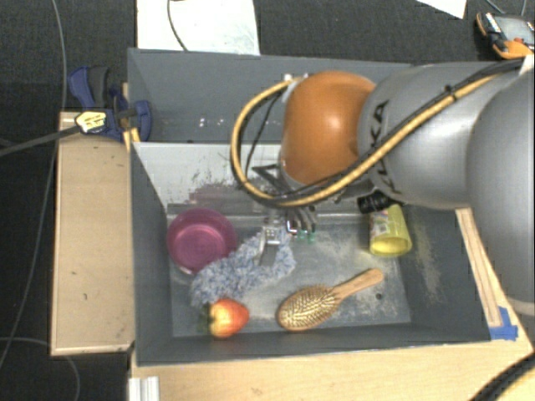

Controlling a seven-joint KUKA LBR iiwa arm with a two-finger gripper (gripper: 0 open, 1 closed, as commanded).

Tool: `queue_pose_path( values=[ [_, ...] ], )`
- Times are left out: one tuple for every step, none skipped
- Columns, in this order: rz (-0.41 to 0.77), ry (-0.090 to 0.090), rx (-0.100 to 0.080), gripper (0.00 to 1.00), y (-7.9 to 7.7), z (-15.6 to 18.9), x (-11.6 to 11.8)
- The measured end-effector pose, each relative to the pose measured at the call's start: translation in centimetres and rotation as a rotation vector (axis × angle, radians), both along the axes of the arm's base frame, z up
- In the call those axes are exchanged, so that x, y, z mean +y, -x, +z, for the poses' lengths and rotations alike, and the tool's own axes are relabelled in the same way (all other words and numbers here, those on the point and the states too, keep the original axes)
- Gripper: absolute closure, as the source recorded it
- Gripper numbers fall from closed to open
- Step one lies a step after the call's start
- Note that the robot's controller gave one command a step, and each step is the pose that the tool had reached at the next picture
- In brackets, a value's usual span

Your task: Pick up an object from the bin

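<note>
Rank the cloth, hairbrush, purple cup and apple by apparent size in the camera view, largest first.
1. cloth
2. hairbrush and purple cup: unsure, longer versus broader
3. apple

You had bright overhead light, soft glare on the orange wrist cover (326, 124), sheen along the grey arm (447, 136), shadow beneath on the bin floor (422, 278).

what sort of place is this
Most likely a robotics lab's grasping test cell: a KUKA arm reaches into a grey metal bin of unrelated household things, such as a wooden hairbrush and a purple cup.
</note>
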State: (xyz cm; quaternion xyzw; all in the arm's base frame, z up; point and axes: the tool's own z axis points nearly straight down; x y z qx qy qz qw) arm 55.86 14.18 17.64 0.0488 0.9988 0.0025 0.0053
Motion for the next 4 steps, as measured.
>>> queue_pose_path(
  values=[
    [-0.002, -0.001, -0.004, 0.0, 0.0, 2.9, -0.3],
    [-0.124, -0.006, -0.012, 0.0, 5.4, 11.7, -0.7],
    [-0.089, -0.003, -0.005, 0.0, 2.1, 1.9, 1.3],
    [-0.118, -0.005, -0.009, 0.0, 4.0, 2.2, 1.8]
  ],
)
